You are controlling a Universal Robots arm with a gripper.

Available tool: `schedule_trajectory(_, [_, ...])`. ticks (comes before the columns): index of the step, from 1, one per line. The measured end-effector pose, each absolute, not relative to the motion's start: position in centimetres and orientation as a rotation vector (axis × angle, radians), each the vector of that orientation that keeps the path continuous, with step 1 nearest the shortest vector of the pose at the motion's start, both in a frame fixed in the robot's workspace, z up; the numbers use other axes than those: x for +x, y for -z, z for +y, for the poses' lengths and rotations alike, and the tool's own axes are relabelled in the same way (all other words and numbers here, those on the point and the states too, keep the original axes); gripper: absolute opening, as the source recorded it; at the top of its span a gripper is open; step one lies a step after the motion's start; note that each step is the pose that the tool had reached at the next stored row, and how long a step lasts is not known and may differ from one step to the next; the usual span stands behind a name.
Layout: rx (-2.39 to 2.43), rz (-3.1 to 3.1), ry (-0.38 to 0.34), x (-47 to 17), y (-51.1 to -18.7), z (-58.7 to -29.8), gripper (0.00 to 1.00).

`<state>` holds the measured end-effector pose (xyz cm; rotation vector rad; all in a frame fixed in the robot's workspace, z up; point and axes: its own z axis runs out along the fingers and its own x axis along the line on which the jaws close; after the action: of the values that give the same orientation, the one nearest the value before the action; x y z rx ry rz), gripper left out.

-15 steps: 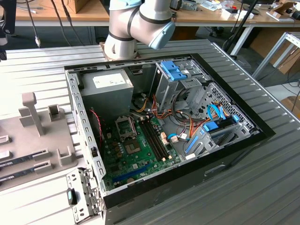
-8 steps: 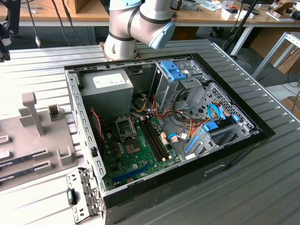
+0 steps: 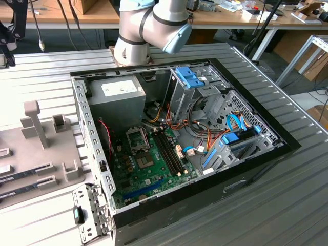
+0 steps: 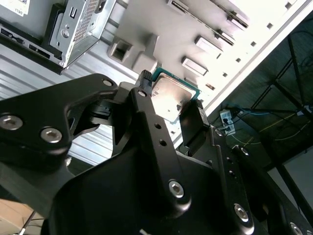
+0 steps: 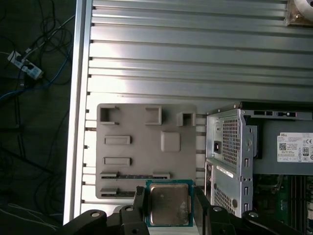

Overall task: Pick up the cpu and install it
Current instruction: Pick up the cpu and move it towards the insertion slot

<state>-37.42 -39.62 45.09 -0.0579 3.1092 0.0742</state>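
The cpu (image 5: 168, 204) is a small square chip with a silver-grey metal top and a thin green rim. It hangs in the air between the black fingers (image 5: 139, 203) of my gripper (image 5: 169, 197), which is shut on its two opposite edges. In the second wrist view the cpu (image 4: 172, 95) shows its shiny top, clamped in the gripper (image 4: 171, 104). Below it lies the grey holder plate (image 5: 146, 142), next to the open computer case (image 5: 230, 147). In the exterior view the motherboard's open socket (image 3: 137, 138) lies inside the case (image 3: 256, 169).
The arm (image 3: 148, 25) stands behind the case. The power supply (image 3: 117, 97) and drive cages (image 3: 200, 87) rise at the case's far side. Cables (image 3: 205, 138) cross beside the board. The holder plate (image 3: 41, 148) has upright posts and holds memory sticks (image 3: 23, 174).
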Motion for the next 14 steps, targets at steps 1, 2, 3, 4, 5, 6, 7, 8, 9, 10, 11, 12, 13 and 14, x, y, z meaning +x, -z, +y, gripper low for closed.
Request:
schedule_trajectory(1, [-0.058,3.109,-0.074,-37.3,-45.1,-39.6,0.47])
schedule_trajectory(2, [-0.058,3.109,-0.074,-37.3,-45.1,-39.6,0.47])
schedule_trajectory(3, [-0.058,3.109,-0.074,-37.2,-45.0,-39.6,0.47])
schedule_trajectory(4, [-0.058,3.109,-0.074,-37.1,-45.0,-39.6,0.47])
schedule_trajectory(5, [-0.058,3.109,-0.074,-36.5,-44.9,-39.6,0.47])
schedule_trajectory(6, [-0.058,3.109,-0.074,-35.8,-44.7,-39.6,0.47])
schedule_trajectory(7, [-0.058,3.109,-0.074,-35.5,-44.7,-39.6,0.47])
schedule_trajectory(8, [-0.058,3.109,-0.074,-35.3,-44.6,-39.6,0.47])
schedule_trajectory(9, [-0.058,3.109,-0.074,-35.3,-44.6,-39.6,0.47])
schedule_trajectory(10, [-0.058,3.109,-0.074,-35.2,-44.6,-39.6,0.47])
schedule_trajectory(11, [-0.058,3.109,-0.074,-35.1,-44.6,-39.6,0.47])
schedule_trajectory(12, [-0.058,3.109,-0.074,-35.0,-44.6,-39.6,0.47])
schedule_trajectory(13, [-0.058,3.109,-0.074,-35.0,-44.6,-39.6,0.47])
schedule_trajectory(14, [-0.058,3.109,-0.074,-34.9,-44.6,-39.6,0.47])
